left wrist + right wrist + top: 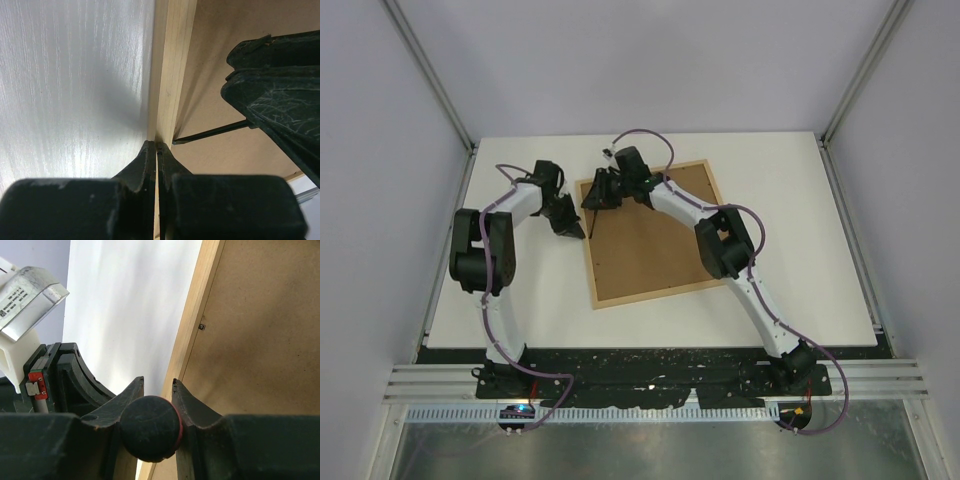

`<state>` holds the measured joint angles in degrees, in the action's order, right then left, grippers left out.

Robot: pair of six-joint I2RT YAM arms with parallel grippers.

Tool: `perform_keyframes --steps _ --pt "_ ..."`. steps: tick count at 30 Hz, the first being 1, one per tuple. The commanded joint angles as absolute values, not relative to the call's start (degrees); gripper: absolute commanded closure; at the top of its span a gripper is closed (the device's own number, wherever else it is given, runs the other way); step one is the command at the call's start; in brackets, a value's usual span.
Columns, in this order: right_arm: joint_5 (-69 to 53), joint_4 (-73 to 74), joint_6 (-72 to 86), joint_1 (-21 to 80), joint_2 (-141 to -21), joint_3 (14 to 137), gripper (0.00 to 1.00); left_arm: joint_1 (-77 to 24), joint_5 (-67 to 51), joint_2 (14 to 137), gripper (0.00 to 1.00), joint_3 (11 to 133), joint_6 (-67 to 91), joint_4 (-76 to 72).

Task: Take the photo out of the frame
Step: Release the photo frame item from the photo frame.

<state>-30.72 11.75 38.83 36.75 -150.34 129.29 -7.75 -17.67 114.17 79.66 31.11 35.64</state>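
The right gripper (157, 383) pinched the screwdriver (151, 427), whose tip met the inner edge of the frame's (640, 260) left rail, just beside the left gripper (156, 146), whose fingers were pressed together.

The left arm (498, 320) and right arm (765, 305) are built alike, with white tube links between chunky black joint housings. A greyish-purple cable (640, 132) runs along each, looping clear in places. Each stands on a black base (500, 372). A small blue light (517, 410) glows by the left one, and there is a red-orange spot (803, 408) by the right. The left gripper (156, 147) and right gripper (157, 382) have matte black fingers (272, 100), scored with pale scratches. By the left wrist sits a silvery-white box (30, 297) with a small printed label, and below it a red tag (35, 382) with white letters.
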Motion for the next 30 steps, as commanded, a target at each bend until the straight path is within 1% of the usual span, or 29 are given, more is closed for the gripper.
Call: perform_keyframes --steps 1,6,11,14,23,30 --pt "-35.95 14.85 43.15 42.71 -143.44 132.8 0.92 -9.31 -18.19 114.35 0.96 78.31 31.9 31.73" --pt "-35.86 15.64 46.05 43.59 -142.74 132.89 0.92 -9.84 -17.75 114.43 0.96 78.49 31.9 31.64" --pt "-33.32 17.49 47.45 44.21 -141.95 134.12 0.92 -10.98 -16.61 114.52 0.93 78.75 31.73 31.55" --pt "-33.75 17.4 49.21 44.74 -141.68 134.03 0.92 -11.86 -16.0 114.78 0.92 79.1 31.38 31.55" --pt "-31.82 19.16 53.26 45.35 -140.98 135.26 0.92 -15.2 -13.62 113.91 0.92 79.98 30.23 31.73" --pt "-25.5 27.76 52.92 47.2 -139.84 140.18 0.92 -17.05 -11.95 113.73 0.92 80.86 29.36 32.17"
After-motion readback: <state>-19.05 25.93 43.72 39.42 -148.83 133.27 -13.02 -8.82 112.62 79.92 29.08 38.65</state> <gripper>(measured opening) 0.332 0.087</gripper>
